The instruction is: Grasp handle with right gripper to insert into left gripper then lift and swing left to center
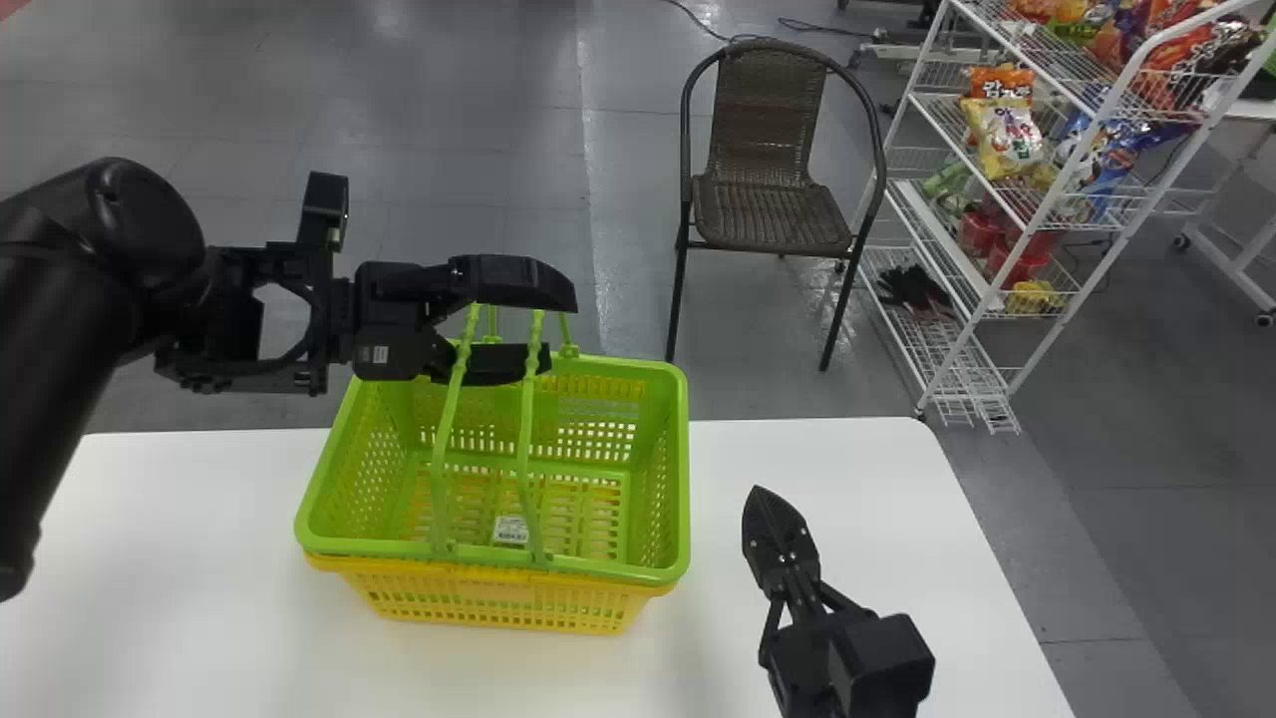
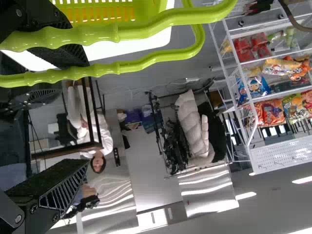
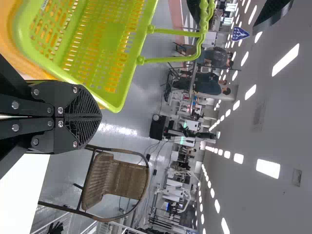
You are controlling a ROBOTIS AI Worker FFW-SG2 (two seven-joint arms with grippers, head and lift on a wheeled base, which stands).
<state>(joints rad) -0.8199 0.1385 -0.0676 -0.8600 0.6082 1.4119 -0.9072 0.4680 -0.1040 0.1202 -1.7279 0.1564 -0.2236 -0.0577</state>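
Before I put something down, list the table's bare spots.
Bare table: between the baskets and the right pincer, and beyond that pincer's tip; left of the baskets, short of the left arm; and a strip along their near side. Crowded: above the baskets, where green handles rise beside the left pincer.

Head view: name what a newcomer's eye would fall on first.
Most likely the bright green basket, stacked in a yellow basket on the white table, its handles standing up at the open left gripper. Next, the shut right gripper over the table's right side, and the brown chair behind the table.
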